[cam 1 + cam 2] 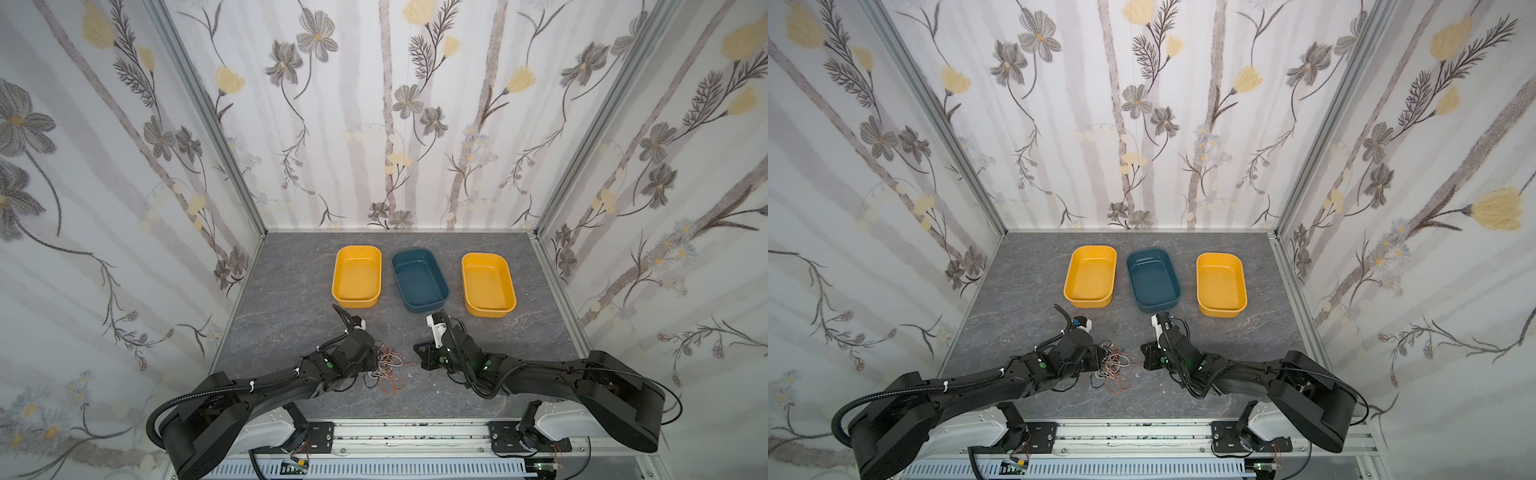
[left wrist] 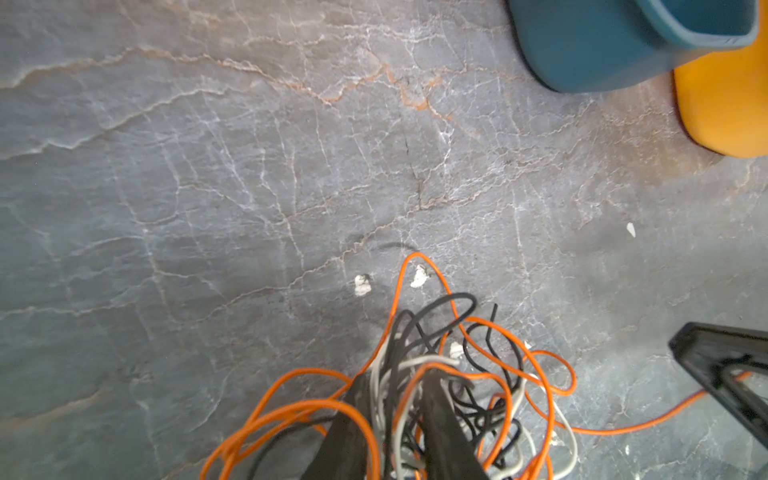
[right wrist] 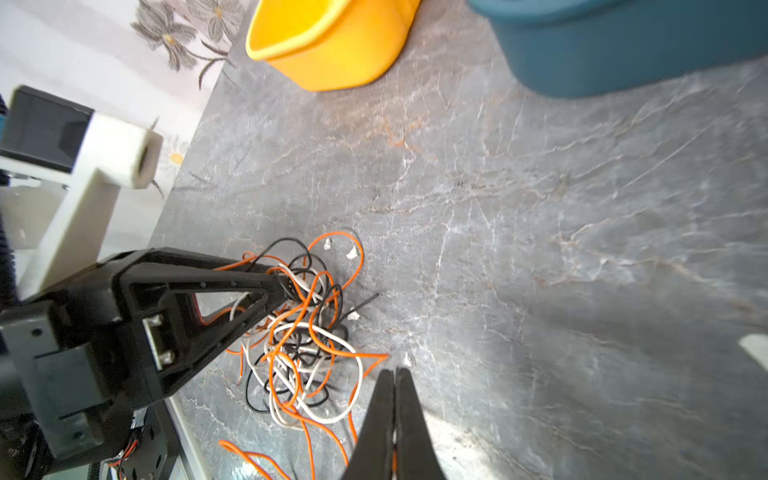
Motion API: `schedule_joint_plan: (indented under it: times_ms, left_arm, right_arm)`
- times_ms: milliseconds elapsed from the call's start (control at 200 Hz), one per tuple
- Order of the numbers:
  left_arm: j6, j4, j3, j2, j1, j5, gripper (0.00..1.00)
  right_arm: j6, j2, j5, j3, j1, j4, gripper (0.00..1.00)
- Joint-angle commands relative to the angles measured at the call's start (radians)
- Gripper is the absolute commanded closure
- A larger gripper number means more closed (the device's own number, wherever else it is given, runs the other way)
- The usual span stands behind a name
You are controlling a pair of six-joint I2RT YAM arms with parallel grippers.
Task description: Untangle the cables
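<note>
The cables (image 1: 388, 365) (image 1: 1113, 368) are a loose tangle of thin orange, white and black wires on the grey table between both arms. My left gripper (image 2: 397, 378) (image 1: 374, 359) is pushed into the tangle, its jaws close together with white and black strands (image 2: 415, 361) pinched between them. My right gripper (image 3: 394, 370) (image 1: 417, 351) sits at the tangle's right edge, jaws pressed together. An orange cable (image 2: 623, 428) runs out of the pile and shows between those fingers. The left gripper's fingertip (image 3: 286, 286) is buried in the tangle (image 3: 299, 332).
Three empty bins stand in a row behind the arms: a yellow one (image 1: 356, 276), a dark blue one (image 1: 419, 280) and another yellow one (image 1: 488, 284). Flowered walls close in the table on three sides. Small white flecks (image 2: 361, 284) lie on the surface.
</note>
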Motion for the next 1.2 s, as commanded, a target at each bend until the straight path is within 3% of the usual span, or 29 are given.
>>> schedule_joint_plan:
  times_ms: [0,460,854,1194]
  left_arm:
    - [0.015,-0.025,0.02,-0.008,0.0,-0.019,0.78]
    - [0.028,-0.132,0.045,-0.052,0.019,-0.071,0.9]
    - [0.014,-0.236,0.039,-0.134,0.067,-0.109,0.92]
    - [-0.02,-0.354,0.049,-0.154,0.11,-0.148,0.92]
  right_arm:
    - [-0.033,-0.065,0.102,0.004,0.001,-0.073,1.0]
    - [-0.094,-0.408,0.343,0.028,-0.032,-0.358,1.0]
    - [-0.128,-0.653,0.348,0.024,-0.244,-0.521,1.0]
    - [-0.114,-0.689,0.35,0.053,-0.277,-0.561,1.0]
